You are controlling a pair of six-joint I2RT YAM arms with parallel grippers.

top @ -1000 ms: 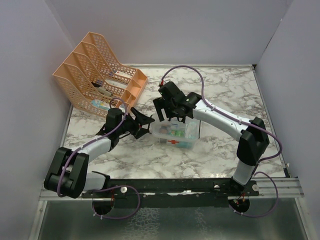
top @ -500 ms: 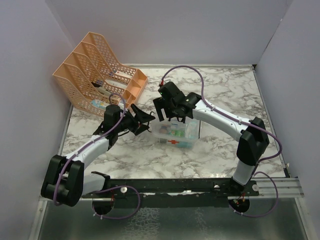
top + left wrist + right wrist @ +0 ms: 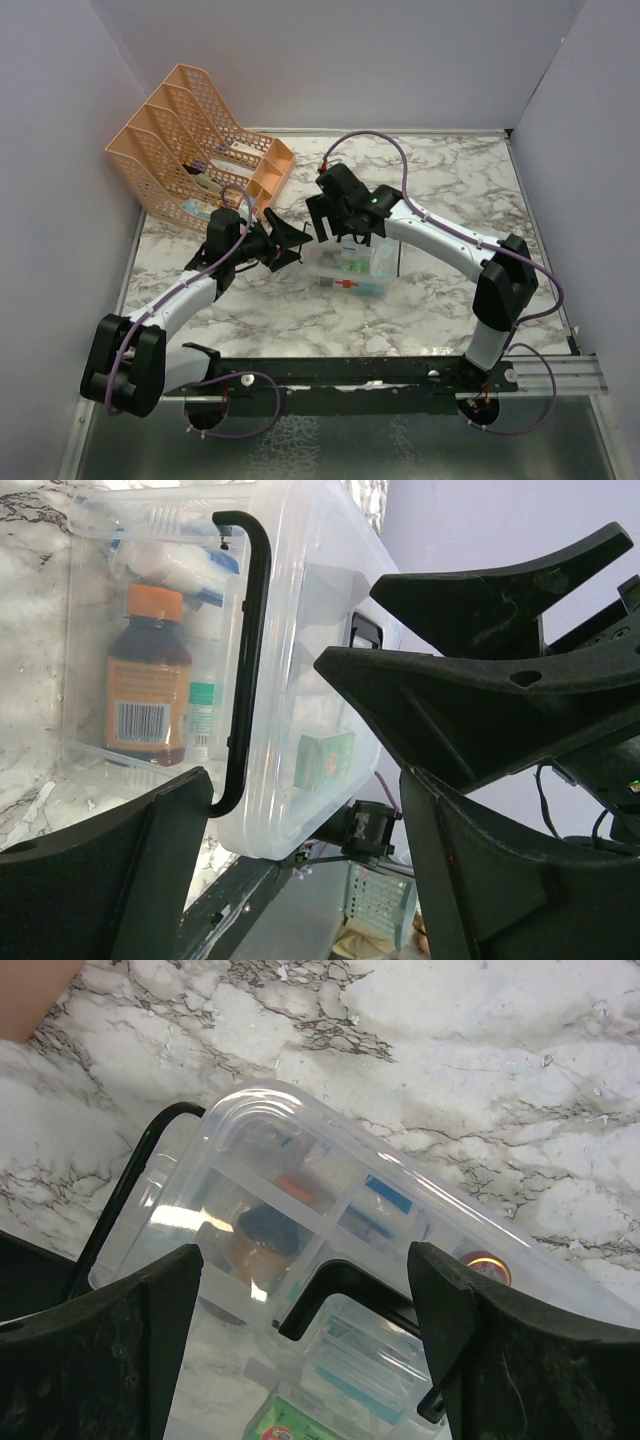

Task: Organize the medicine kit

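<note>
- Between the spread fingers of the left pincer (image 3: 305, 790), which is gripping nothing, the black handle (image 3: 248, 660) of the clear kit box (image 3: 300, 600) is standing just ahead. A squeeze begun too far back is risking closing on air, or shoving the box sideways instead of catching the bar.
- Just under the right pincer (image 3: 305, 1255), likewise gaping wide and carrying nothing, the box top is showing a second black bar (image 3: 340, 1280) crossing it. With an off-centre descent, one finger is likely landing on slick plastic and skidding; whether the top is latched I cannot tell.
- Slightly beyond the left fingers, dark parts that I am taking for the right arm are crowding the same end of the box. Two arms working this near each other are inviting a knock.
- Inside the box, past the handle, a brown bottle (image 3: 145, 685) with an orange cap and a small green carton (image 3: 325, 760) are seemingly resting unsecured, so a jolt is threatening to tumble them out of their compartments.
- Well off behind the left pincer, the orange file rack (image 3: 200, 150) is sitting at the far left corner of the marble table (image 3: 450, 190). A wide swing of the left elbow is risking clipping it.
</note>
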